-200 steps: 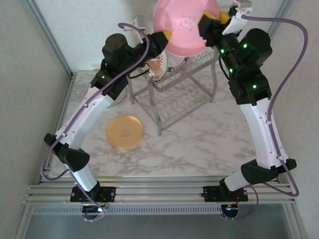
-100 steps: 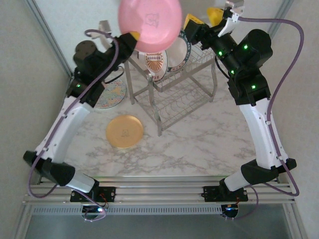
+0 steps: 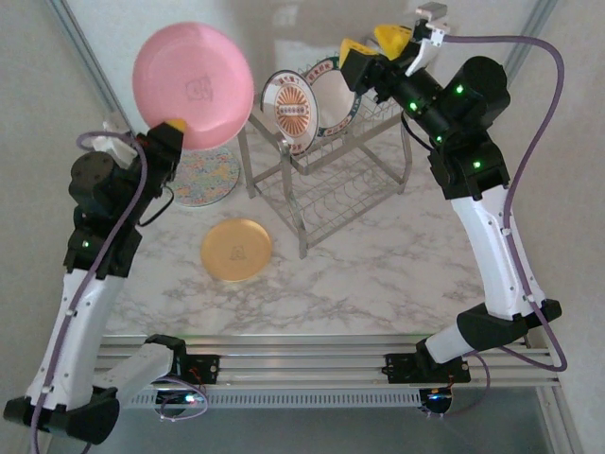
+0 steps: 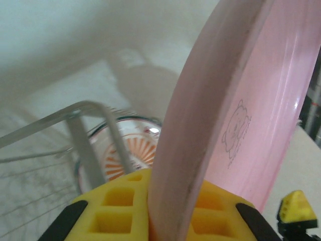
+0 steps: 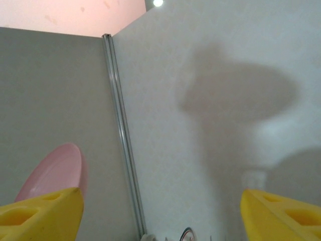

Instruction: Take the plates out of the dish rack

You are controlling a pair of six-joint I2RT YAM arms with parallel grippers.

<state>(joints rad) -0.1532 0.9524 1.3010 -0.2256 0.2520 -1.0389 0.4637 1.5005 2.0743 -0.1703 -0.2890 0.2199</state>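
The left fingers (image 3: 175, 124) were clamped on the rim of the pink plate (image 3: 194, 83), which was tilted face up out beyond them, lifted well clear of the dish rack (image 3: 331, 189). The left wrist view showed that rim (image 4: 200, 150) wedged between the yellow pads (image 4: 120, 211), with most of the disc cantilevered beyond the grip.

The right fingers (image 3: 392, 38) stood wide apart with nothing between them (image 5: 40, 216), held high above the rack, pointing at the back wall.

The plate looked like light plastic: rigid, smooth, and probably slick at the rim. A grip on one edge leaves all the weight hanging outward, so a fast swing could twist it loose. It would likely bounce or clatter if dropped. The rim is the only place the fingers can take hold of a racked plate, and a deep bite seems safest.

By count, there was one pink plate, in the grip. Two plates stood in the rack well below the right fingers, a medallion plate (image 3: 288, 109) and a green-rimmed plate (image 3: 337, 95). Two lay on the tabletop (image 3: 378, 265) below the left fingers, a blue-speckled plate (image 3: 206, 178) nearest them and an orange plate (image 3: 236, 249) farther down. That made five plates and one rack.
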